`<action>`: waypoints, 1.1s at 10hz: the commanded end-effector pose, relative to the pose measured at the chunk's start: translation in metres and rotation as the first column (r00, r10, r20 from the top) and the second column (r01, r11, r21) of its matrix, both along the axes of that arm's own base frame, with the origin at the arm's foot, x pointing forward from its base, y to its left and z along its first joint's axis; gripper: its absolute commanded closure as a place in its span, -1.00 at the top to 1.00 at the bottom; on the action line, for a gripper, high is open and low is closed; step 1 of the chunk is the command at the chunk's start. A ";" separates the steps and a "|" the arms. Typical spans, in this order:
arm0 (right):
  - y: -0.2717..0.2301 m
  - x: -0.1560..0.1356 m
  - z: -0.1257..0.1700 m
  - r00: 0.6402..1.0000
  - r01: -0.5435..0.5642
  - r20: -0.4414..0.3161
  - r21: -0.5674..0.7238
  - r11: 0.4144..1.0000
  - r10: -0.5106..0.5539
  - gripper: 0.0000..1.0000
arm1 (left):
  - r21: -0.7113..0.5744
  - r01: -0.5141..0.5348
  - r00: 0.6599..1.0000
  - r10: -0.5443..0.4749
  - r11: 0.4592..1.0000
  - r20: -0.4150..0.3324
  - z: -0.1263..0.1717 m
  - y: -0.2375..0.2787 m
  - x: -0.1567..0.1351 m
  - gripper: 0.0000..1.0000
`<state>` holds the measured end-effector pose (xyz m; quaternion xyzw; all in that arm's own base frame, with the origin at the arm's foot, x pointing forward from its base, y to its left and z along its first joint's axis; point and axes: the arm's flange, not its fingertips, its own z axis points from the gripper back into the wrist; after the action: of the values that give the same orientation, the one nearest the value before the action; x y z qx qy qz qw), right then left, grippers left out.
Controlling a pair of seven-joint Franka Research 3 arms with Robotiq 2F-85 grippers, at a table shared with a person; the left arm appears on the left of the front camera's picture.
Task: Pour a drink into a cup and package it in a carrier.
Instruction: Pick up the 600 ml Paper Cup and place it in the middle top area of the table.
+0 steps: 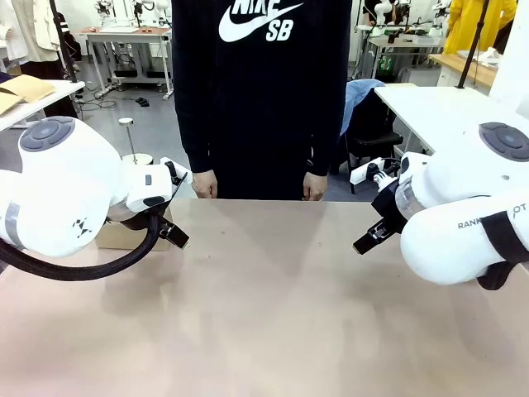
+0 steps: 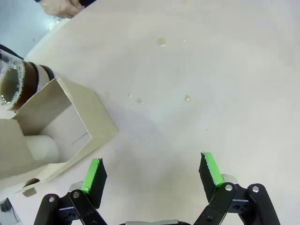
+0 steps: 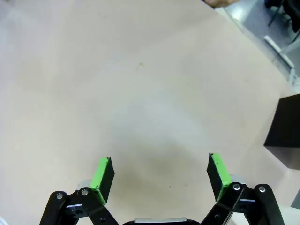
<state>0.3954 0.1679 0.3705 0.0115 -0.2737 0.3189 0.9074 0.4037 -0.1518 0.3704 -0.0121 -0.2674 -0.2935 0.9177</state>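
Both claws stand wide and hold nothing. The left claw (image 2: 152,172) hovers over bare table (image 2: 234,70) just beside the cardboard carrier (image 2: 91,117). The right claw (image 3: 161,177) hangs over an open stretch, with a black box (image 3: 285,123) off to one side. The drink (image 2: 31,77), dark brown in its glass press pot (image 2: 9,86), sits just beyond the carrier at the edge of the left wrist view. A pale rounded shape (image 2: 43,147) in one carrier slot may be a cup, though too little shows to be sure.

The risks, as I judge them:
- Pot and carrier stand close together, so a reach for the pot could nudge the cardboard (it looks light enough to slide).
- Droplets (image 2: 187,97) on the table could make a slick spot.
- Pouring at a cup seated low in its slot could splash the cardboard.
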 end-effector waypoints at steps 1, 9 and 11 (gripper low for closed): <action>0.000 0.000 0.000 1.000 0.000 0.000 0.001 1.000 0.000 1.00 | 0.000 0.000 1.000 0.000 1.000 0.000 0.000 0.000 0.000 1.00; -0.041 0.087 0.159 0.998 -0.041 -0.046 0.144 0.989 0.048 1.00 | 0.000 0.000 1.000 0.000 1.000 0.000 0.000 0.000 0.000 1.00; -0.109 0.108 0.190 0.985 -0.143 -0.056 0.281 0.949 0.165 1.00 | 0.000 0.000 1.000 0.000 1.000 0.000 0.000 0.000 0.000 1.00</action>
<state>0.4857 0.0979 0.5678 0.1274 -0.2928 0.3265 0.8896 0.4037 -0.1520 0.3705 -0.0120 -0.2674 -0.2937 0.9176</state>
